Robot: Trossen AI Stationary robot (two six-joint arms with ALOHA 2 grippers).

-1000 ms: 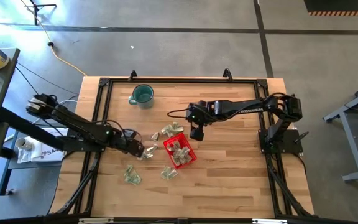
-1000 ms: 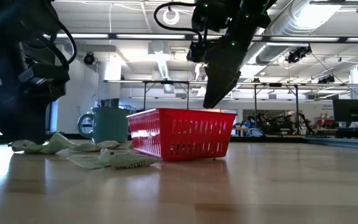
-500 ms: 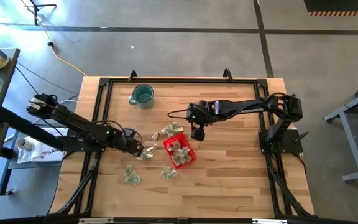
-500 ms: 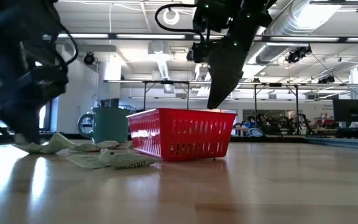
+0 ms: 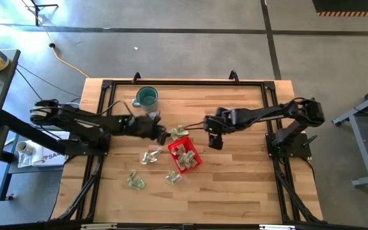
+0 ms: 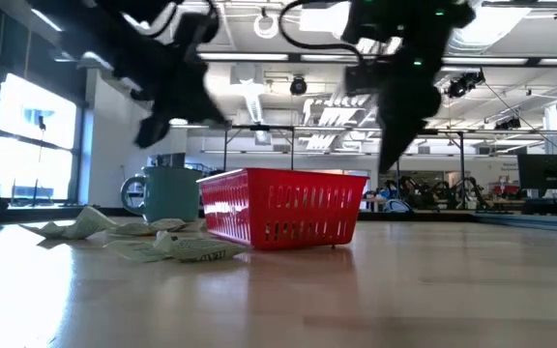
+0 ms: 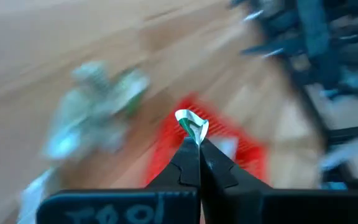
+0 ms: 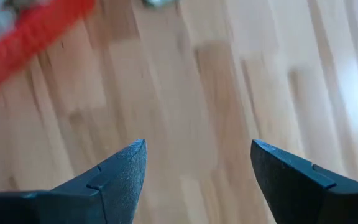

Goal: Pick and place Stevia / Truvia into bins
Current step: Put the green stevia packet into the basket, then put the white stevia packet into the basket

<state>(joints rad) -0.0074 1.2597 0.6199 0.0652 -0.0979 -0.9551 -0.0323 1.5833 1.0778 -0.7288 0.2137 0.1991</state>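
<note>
The left gripper pinches a sachet, seemingly just short of the red bin; the right gripper gapes empty beside it.

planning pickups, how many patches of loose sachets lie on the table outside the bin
4: a patch behind the bin, a patch left of it, a patch in front, a patch farther left. Each may hide several.

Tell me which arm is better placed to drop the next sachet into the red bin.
Left. The left pincer is shut on a sachet and sits just beside the red bin, so it likely only needs to carry over and release. The right pincer is open and empty over bare wood.
</note>
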